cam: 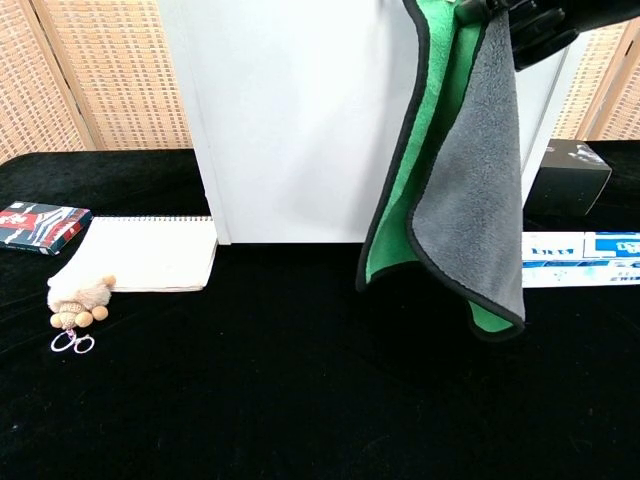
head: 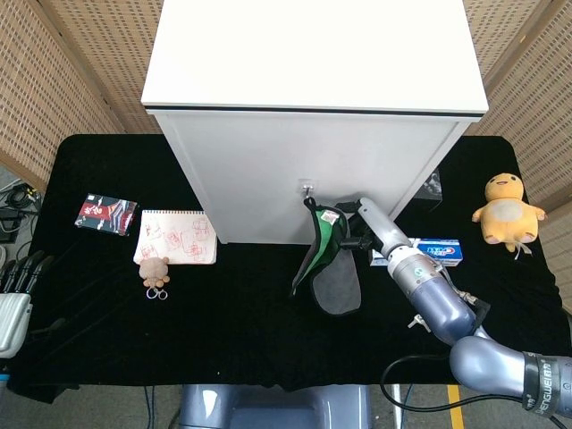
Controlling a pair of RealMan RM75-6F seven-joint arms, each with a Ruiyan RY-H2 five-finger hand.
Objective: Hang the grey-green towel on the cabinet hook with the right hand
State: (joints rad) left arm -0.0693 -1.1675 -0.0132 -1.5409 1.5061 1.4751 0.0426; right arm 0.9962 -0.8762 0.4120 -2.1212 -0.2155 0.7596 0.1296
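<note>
from the head view we see our right hand (head: pixel 362 225) gripping the top of the grey-green towel (head: pixel 329 265), fingers closed around the bunched cloth right in front of the white cabinet (head: pixel 308 125). the towel hangs down freely from that grip, green side toward the cabinet and grey side facing out, with a black edge running round it. its upper corner sits just below and to the 4 o'clock of the small metal hook (head: pixel 307 189) on the cabinet's front face; whether the cloth touches the hook we cannot tell. in the chest view the towel (cam: pixel 462 200) drapes from the top edge of the frame down to just above the black table (cam: pixel 250 400), its lower tip clear of the cloth surface, and our right hand (cam: pixel 535 20) shows only as dark fingers at the top, at 1 o'clock.

our left hand (head: pixel 20 273) lies at the far 9 o'clock edge of the head view, well apart from everything, its dark fingers held loosely apart and holding nothing.

on the table, a notebook (head: pixel 176 237) with red drawings lies at 9 o'clock of the towel, a small plush keyring (head: pixel 155 272) just at its 6 o'clock corner, and a dark red packet (head: pixel 106 213) further out at 9 o'clock. a blue-and-white toothpaste box (head: pixel 436 251) lies just beside our right forearm at 3 o'clock, a yellow plush chick (head: pixel 506 207) beyond it, and a black box (cam: pixel 566 178) stands against the cabinet's right side.
</note>
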